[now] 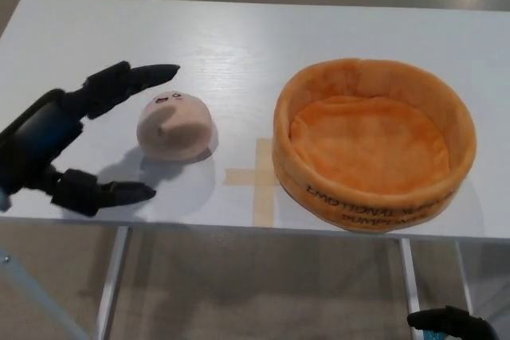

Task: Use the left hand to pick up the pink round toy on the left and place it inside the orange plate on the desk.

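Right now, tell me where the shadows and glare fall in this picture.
Head view: the left hand casts soft shadows on the white table below the pink toy; the toy and orange plate are sharp; glare streaks the floor beyond the table's far edge.

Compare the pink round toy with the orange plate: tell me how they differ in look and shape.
The pink round toy is a small closed dome with a tiny face on top; the orange plate is a much wider open ring with a raised wall, empty inside. The toy is pale pink and plain-sided; the plate is orange with dark lettering on its front wall. Both look soft and plush, and both rest on the white desk.
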You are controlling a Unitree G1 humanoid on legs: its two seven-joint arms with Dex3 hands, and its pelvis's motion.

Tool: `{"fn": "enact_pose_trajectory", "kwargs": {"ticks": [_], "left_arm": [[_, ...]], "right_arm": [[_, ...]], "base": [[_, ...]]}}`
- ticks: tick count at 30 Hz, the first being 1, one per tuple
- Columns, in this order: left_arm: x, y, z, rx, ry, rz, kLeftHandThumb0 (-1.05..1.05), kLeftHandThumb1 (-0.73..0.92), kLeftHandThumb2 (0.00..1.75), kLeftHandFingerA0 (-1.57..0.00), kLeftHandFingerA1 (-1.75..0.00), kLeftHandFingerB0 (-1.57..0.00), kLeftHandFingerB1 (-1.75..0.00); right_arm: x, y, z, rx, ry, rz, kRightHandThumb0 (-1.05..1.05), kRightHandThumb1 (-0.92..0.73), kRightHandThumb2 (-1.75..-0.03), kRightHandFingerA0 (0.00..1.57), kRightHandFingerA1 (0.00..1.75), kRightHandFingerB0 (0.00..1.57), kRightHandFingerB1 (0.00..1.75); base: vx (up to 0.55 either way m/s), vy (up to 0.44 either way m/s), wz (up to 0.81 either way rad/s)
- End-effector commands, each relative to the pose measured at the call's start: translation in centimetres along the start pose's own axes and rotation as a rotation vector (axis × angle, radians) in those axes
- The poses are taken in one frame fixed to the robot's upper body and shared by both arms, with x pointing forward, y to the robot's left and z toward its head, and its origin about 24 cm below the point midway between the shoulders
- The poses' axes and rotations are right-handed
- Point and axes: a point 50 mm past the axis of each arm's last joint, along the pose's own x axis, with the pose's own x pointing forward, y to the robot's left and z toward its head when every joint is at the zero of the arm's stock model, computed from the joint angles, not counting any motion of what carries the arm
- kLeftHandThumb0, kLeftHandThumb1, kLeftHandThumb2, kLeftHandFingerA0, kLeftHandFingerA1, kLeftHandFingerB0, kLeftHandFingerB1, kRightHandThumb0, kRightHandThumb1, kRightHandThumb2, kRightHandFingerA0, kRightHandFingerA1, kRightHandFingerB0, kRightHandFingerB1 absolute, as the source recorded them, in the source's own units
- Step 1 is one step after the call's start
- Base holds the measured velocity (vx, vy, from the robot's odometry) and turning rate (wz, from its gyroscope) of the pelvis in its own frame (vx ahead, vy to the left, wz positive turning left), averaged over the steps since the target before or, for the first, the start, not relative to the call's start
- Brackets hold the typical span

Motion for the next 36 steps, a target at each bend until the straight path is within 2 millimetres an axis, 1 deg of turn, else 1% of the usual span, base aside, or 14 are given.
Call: {"fn": "enact_pose_trajectory", "kwargs": {"ticks": [1, 4, 11, 12, 13, 14, 16, 17, 20, 21, 23, 24, 32, 36], "left_arm": [[2.8, -0.1, -1.5, 0.152, 0.120, -0.012, -0.14, 0.38, 0.65, 0.00, -0.09, -0.06, -0.31], [4.1, 0.0, -2.1, 0.214, 0.164, -0.008, -0.18, 0.36, 0.64, 0.00, -0.08, -0.06, -0.31], [6.0, -0.2, -2.9, 0.321, 0.238, -0.018, -0.25, 0.34, 0.64, 0.00, -0.04, -0.03, -0.29], [6.4, -0.3, -3.1, 0.339, 0.261, -0.028, -0.22, 0.41, 0.52, 0.00, -0.04, -0.05, -0.27], [6.5, -0.3, -3.2, 0.347, 0.270, -0.032, -0.22, 0.41, 0.52, 0.00, -0.04, -0.05, -0.27], [6.7, -0.4, -3.4, 0.360, 0.281, -0.035, -0.26, 0.23, 0.62, 0.00, -0.15, 0.00, -0.30], [7.0, -0.4, -3.7, 0.375, 0.301, -0.040, -0.27, 0.22, 0.61, 0.00, -0.13, -0.02, -0.30], [7.1, -0.5, -3.8, 0.390, 0.314, -0.048, -0.31, 0.22, 0.59, 0.00, -0.06, -0.03, -0.27], [7.4, -0.5, -4.0, 0.398, 0.320, -0.058, -0.29, 0.22, 0.58, 0.00, -0.06, -0.04, -0.28], [7.4, -0.5, -4.0, 0.406, 0.328, -0.063, -0.28, 0.22, 0.61, 0.00, -0.11, -0.06, -0.30], [7.5, -0.5, -4.2, 0.416, 0.338, -0.068, -0.31, 0.23, 0.60, 0.00, -0.08, -0.04, -0.29], [7.5, -0.5, -4.4, 0.427, 0.352, -0.073, -0.30, 0.34, 0.64, 0.00, -0.09, -0.06, -0.30], [7.4, -0.9, -5.2, 0.463, 0.394, -0.099, -0.27, 0.36, 0.65, 0.00, -0.16, -0.06, -0.30], [7.4, -1.3, -5.5, 0.505, 0.406, -0.115, -0.34, 0.41, 0.66, -0.02, -0.16, -0.04, -0.32]], "right_arm": [[-0.2, 0.1, -0.5, -0.008, 0.007, -0.001, -0.09, -0.53, -0.57, 0.68, 0.94, 0.59, 0.79], [-0.2, 0.1, -0.6, -0.016, 0.014, 0.002, -0.11, -0.54, -0.56, 0.69, 0.95, 0.59, 0.79], [-0.4, 0.4, -0.8, -0.011, 0.015, 0.007, -0.10, -0.53, -0.57, 0.69, 0.95, 0.60, 0.80], [-0.4, 0.4, -0.8, -0.010, 0.018, 0.007, -0.10, -0.53, -0.58, 0.67, 0.94, 0.59, 0.80], [-0.4, 0.4, -0.8, -0.009, 0.019, 0.007, -0.10, -0.53, -0.58, 0.67, 0.94, 0.59, 0.80], [-0.4, 0.5, -0.8, -0.006, 0.020, 0.008, -0.10, -0.53, -0.57, 0.67, 0.94, 0.59, 0.80], [-0.4, 0.4, -0.8, -0.004, 0.019, 0.007, -0.10, -0.54, -0.56, 0.67, 0.93, 0.60, 0.80], [-0.4, 0.4, -0.8, 0.000, 0.021, 0.005, -0.10, -0.54, -0.55, 0.66, 0.92, 0.60, 0.80], [-0.4, 0.3, -0.8, 0.011, 0.025, 0.006, -0.10, -0.55, -0.56, 0.64, 0.91, 0.59, 0.79], [-0.4, 0.3, -0.8, 0.007, 0.023, 0.007, -0.10, -0.55, -0.56, 0.64, 0.92, 0.59, 0.79], [-0.4, 0.3, -0.8, 0.004, 0.024, 0.008, -0.11, -0.54, -0.56, 0.65, 0.92, 0.58, 0.79], [-0.4, 0.4, -0.8, 0.007, 0.025, 0.008, -0.10, -0.53, -0.57, 0.65, 0.92, 0.59, 0.80], [-0.4, 0.5, -0.8, -0.006, 0.015, 0.015, -0.12, -0.54, -0.57, 0.66, 0.93, 0.59, 0.80], [-0.4, 0.7, -0.8, 0.003, 0.024, 0.014, -0.10, -0.55, -0.55, 0.64, 0.91, 0.58, 0.79]], "base": [[0.00, 0.000, 0.00], [0.00, 0.000, 0.00], [0.00, 0.000, 0.00], [0.00, 0.000, 0.00], [0.00, 0.000, 0.00], [0.00, 0.000, 0.00], [0.00, 0.000, 0.00], [0.00, 0.000, 0.00], [0.00, 0.000, 0.00], [0.00, 0.000, 0.00], [0.00, 0.000, 0.00], [0.00, 0.000, 0.00], [0.00, 0.000, 0.00], [0.00, 0.000, 0.00]]}}
